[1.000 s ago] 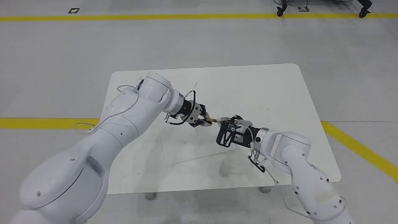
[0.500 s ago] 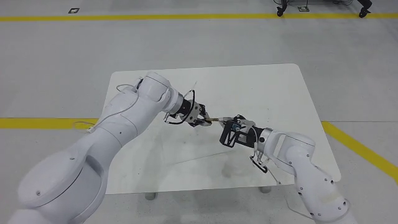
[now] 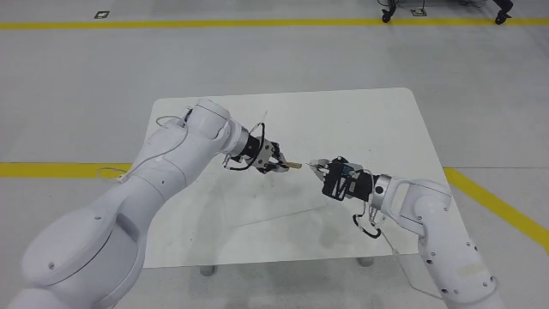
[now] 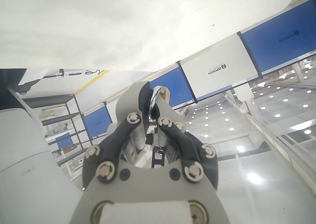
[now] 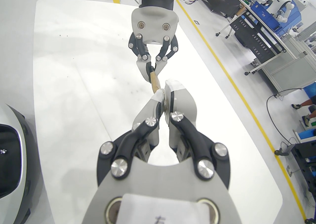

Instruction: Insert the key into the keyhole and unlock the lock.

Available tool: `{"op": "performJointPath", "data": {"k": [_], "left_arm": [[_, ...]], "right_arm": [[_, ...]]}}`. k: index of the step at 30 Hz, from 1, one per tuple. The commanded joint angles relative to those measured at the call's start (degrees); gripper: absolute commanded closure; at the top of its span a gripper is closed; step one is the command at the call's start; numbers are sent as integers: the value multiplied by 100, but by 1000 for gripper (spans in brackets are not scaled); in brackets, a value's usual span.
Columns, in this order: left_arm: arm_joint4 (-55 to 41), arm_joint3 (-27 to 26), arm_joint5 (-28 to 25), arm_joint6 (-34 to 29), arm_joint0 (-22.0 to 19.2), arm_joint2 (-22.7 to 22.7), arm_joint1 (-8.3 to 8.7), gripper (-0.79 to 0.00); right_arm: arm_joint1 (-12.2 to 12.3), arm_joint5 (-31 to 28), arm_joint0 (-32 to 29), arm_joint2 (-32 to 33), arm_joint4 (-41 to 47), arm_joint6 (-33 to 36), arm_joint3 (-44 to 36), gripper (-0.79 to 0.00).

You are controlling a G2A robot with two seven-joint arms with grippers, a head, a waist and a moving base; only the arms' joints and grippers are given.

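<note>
A: What does the left gripper hold, on the left side above the white rectangular table?

B: Its two fingers are pressed together on a small tan block-shaped padlock. They pinch it at the silver curved steel shackle. The tan body sticks out past the fingertips, in the air above the table, and points toward the other arm.

A: How does the padlock look?

B: The body is flat and narrow, light brown, with the shiny shackle at the gripped end. The keyhole itself I cannot see.

A: And more to the right?

B: There the right gripper is clamped on a thin flat silver metal key, which sits edge-on between the pads. Its fingertips are a short gap away from the free end of the padlock. The key blade is not inside.
</note>
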Motion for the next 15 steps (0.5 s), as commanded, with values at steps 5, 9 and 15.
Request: {"op": "performJointPath", "data": {"k": [5, 9, 15], "left_arm": [[-533, -27, -367, -368, 140, 2, 55, 0], [-1301, -46, -628, -631, 285, 177, 148, 0], [-2310, -56, -1003, -1006, 220, 641, 396, 0]], "right_arm": [[2, 157, -1, -9, 88, -9, 2, 0], [31, 115, -108, 226, 410, -297, -4, 0], [106, -201, -367, 583, 613, -632, -188, 0]]}}
